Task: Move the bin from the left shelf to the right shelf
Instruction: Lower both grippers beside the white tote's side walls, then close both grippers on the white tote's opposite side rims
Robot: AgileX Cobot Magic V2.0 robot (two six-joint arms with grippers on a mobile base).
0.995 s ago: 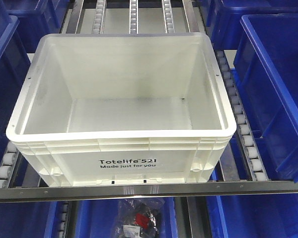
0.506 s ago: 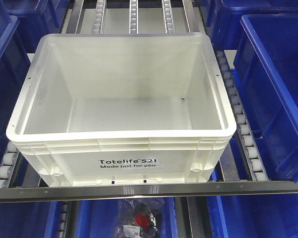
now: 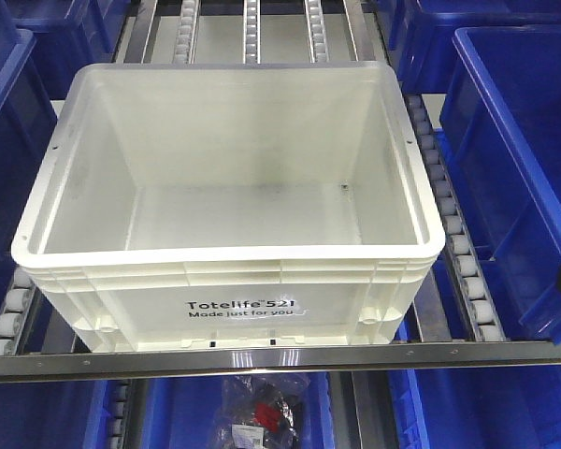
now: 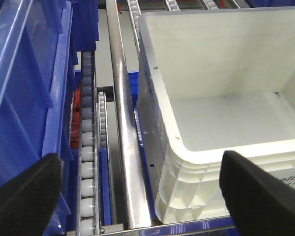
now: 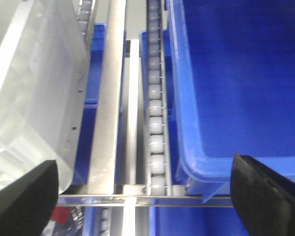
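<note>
Looking down at the bin [image 3: 234,260] in the front view: sits dead centre on the roller tracks [image 3: 463,262], upright and empty, print side toward 6 o'clock, just behind the steel rail [image 3: 280,357]. Flanked by blue bins [image 3: 524,159] at 3 and 9 o'clock, with more at 12 o'clock and on the level below. Shows a clear bag [image 3: 262,412] of small parts in a lower blue bin at 6 o'clock.

Finds the left gripper [image 4: 137,167] spread wide and grasping nothing, one dark finger [image 4: 24,196] at 7 o'clock of the left wrist view and the other at 5 o'clock. Places the bin's corner at 3 o'clock there, just beside a rail and a roller track, with a blue bin at 9 o'clock.

Finds the right gripper [image 5: 142,169] likewise released and holding nothing, fingers at 7 and 5 o'clock of the right wrist view. Puts the bin's side at 9 o'clock there and a blue bin at 3 o'clock, with a rail and rollers between.

Catches a dark sliver at the 4 o'clock edge of the front view, too small to identify.
</note>
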